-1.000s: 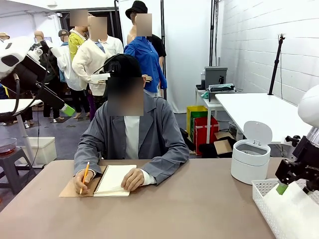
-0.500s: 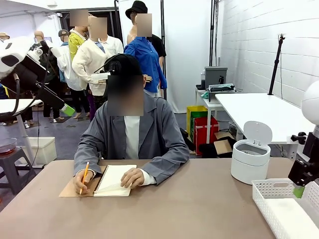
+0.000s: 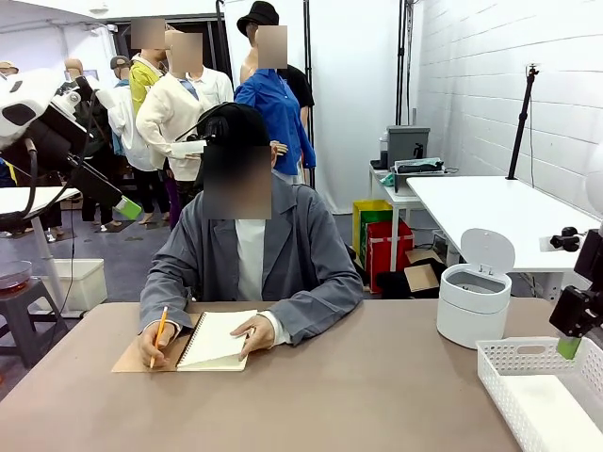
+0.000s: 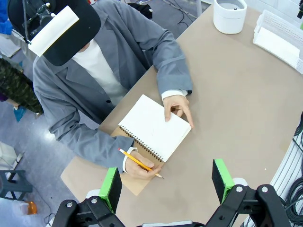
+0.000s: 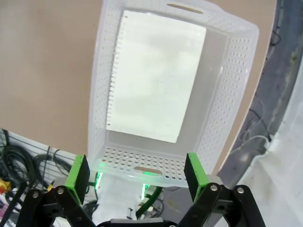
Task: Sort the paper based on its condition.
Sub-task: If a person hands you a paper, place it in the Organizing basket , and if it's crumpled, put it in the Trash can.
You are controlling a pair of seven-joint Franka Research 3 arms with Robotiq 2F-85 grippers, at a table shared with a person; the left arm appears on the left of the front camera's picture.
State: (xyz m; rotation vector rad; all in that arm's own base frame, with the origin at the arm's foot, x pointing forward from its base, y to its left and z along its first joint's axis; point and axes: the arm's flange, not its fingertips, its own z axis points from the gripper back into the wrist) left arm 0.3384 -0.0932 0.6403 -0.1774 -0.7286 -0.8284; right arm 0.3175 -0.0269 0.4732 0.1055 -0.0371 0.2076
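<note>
That white perforated plastic basket (image 5: 227, 94) looks smooth and a bit glossy, and the 1 thin white paper sheet (image 5: 156, 75) in it is matt. The brown table top (image 3: 358, 395) is matt and smooth. The round white plastic bin (image 3: 471, 315) at 2 o'clock has a soft sheen.

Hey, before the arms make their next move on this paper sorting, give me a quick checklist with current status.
1. Right gripper open and empty: ok.
2. Paper lying flat inside the basket, clear of that gripper: ok.
3. Left gripper open and empty, high over the notebook: ok.
4. Next sheet offered: not ok; the person's hand rests on the notebook page, the other holds a pencil.
5. Bin lid up: ok.
</note>
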